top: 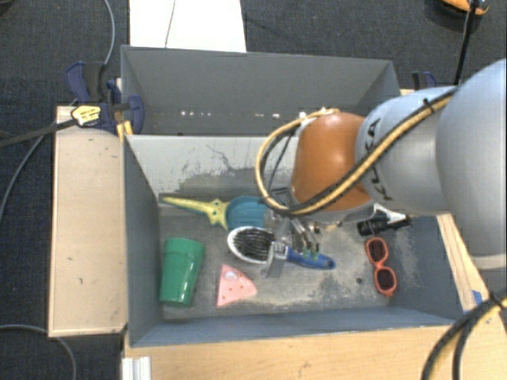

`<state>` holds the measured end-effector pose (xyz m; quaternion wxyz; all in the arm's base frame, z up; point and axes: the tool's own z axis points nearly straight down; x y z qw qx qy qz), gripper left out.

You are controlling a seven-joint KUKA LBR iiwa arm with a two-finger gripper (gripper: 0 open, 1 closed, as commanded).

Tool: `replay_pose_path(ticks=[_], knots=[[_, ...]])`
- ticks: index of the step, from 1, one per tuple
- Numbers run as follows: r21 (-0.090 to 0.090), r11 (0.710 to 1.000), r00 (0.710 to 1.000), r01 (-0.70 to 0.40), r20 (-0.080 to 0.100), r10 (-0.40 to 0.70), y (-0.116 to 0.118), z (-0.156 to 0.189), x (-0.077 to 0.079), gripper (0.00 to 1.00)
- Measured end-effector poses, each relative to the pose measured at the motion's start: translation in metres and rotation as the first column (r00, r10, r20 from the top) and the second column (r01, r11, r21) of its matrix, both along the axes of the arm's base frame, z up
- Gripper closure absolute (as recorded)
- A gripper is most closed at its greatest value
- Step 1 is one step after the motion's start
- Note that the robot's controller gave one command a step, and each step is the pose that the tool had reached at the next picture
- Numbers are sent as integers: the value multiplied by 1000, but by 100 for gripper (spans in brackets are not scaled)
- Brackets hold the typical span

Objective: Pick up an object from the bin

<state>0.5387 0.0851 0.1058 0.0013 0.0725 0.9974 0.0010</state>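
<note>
Gripper [291, 242] sits low mid-bin [146, 212], right over the hairbrush [252, 244] w/ blue handle. Can't tell if it's wide or closed. Prob. the grasp step; next needs a firm close on the handle, then a straight lift.

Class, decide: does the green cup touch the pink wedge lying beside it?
Apart. The camera view shows a strip of bare bin floor between the green cup and the pink wedge.
</note>
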Motion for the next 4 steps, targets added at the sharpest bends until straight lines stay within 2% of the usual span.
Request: replay_pose_path(ticks=[1, 2, 3, 4], knots=[[1, 999, 999, 52, 7, -52, 5, -35, 3, 100], [1, 999, 999, 53, 7, -53, 5, -35, 3, 100], [2, 1000, 1000, 29, 8, -29, 16, 76, 11, 100], [2, 1000, 1000, 30, 8, -30, 16, 76, 10, 100]])
